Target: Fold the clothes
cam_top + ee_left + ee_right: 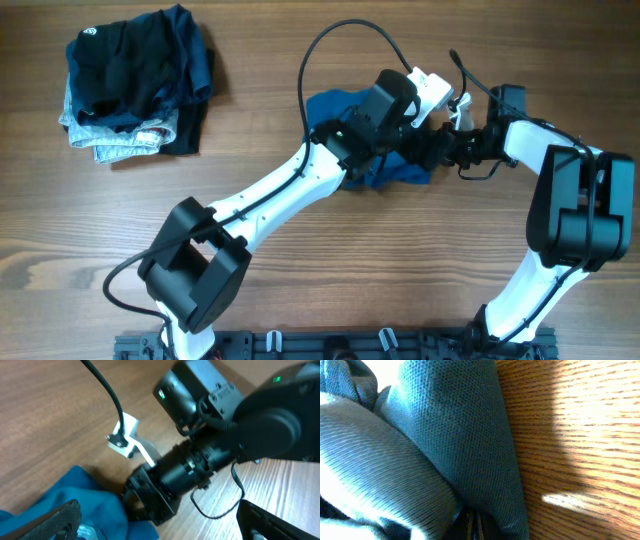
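Note:
The clothes (385, 170) are a teal-blue garment bunched near the middle of the table, largely covered by my left arm in the overhead view. My left gripper (405, 130) hovers over its right side with the fingers spread wide. In the left wrist view the left gripper (156, 510) stands open, with one finger over the teal fabric (75, 505) and nothing between the fingers. My right gripper (430, 152) reaches in from the right at the garment's edge. In the right wrist view the right gripper (472, 527) is shut, with folds of the teal cloth (450, 435) bunched over and around its tips.
A pile at the back left holds a black garment with a small white logo (130, 60) on top of a light denim piece (110, 135). A black cable (330, 50) loops above the left wrist. The two wrists sit close together.

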You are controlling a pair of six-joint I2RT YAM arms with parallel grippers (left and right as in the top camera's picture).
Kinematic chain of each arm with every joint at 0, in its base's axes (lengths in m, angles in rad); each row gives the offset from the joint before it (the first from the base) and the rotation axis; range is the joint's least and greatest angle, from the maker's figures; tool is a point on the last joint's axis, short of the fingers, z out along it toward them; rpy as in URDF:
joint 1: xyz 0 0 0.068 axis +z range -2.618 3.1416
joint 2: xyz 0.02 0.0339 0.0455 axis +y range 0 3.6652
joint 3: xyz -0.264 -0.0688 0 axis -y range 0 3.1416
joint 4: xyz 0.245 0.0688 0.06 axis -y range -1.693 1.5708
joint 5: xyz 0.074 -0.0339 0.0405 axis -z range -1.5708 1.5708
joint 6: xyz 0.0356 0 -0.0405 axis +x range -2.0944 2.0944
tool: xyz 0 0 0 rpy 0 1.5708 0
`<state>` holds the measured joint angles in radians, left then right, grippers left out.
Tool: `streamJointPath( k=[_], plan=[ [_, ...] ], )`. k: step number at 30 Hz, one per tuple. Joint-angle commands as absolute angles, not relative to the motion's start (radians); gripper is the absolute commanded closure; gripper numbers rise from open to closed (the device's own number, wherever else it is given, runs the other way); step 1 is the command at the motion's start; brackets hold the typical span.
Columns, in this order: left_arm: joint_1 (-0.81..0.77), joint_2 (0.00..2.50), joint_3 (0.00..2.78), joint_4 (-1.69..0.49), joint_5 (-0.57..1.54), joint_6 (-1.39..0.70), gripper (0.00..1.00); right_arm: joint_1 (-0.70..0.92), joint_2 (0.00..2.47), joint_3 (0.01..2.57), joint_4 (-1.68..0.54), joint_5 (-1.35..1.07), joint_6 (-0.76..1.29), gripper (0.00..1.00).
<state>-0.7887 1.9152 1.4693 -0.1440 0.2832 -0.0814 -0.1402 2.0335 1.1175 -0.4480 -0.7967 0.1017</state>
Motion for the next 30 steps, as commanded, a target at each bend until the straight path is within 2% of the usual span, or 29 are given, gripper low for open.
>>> streamJointPath(
  k=[1,6,9,12,14,17,19,24,30],
  plan=[
    [-0.765,1.890,1.486,-0.134,0.252,-0.103,0.00,-0.177,2.079,1.148,-0.476,-0.798,0.094,0.96],
    [-0.690,1.787,1.486,-0.154,0.252,-0.144,0.00,-0.253,1.972,1.219,-0.553,-0.809,0.070,0.96],
    [-0.624,1.715,1.486,-0.242,0.233,-0.147,0.00,-0.266,1.899,1.227,-0.606,-0.809,0.039,0.94],
    [-0.534,1.675,1.486,-0.397,0.229,-0.147,0.00,-0.260,1.829,1.227,-0.692,-0.805,0.017,0.64],
    [-0.476,1.668,1.486,-0.492,0.229,-0.147,0.00,-0.244,1.792,1.227,-0.750,-0.800,0.015,0.56],
    [-0.397,1.666,1.486,-0.599,0.229,-0.147,0.00,-0.199,1.762,1.227,-0.826,-0.713,0.046,0.49],
    [-0.342,1.666,1.486,-0.653,0.229,-0.147,0.00,-0.133,1.761,1.218,-0.836,-0.636,0.136,0.43],
    [-0.298,1.666,1.486,-0.667,0.229,-0.147,0.00,0.019,1.761,1.187,-0.724,-0.485,0.333,0.38],
    [-0.298,1.667,1.486,-0.671,0.229,-0.146,0.00,0.148,1.777,1.185,-0.666,-0.300,0.476,0.41]
  ],
)
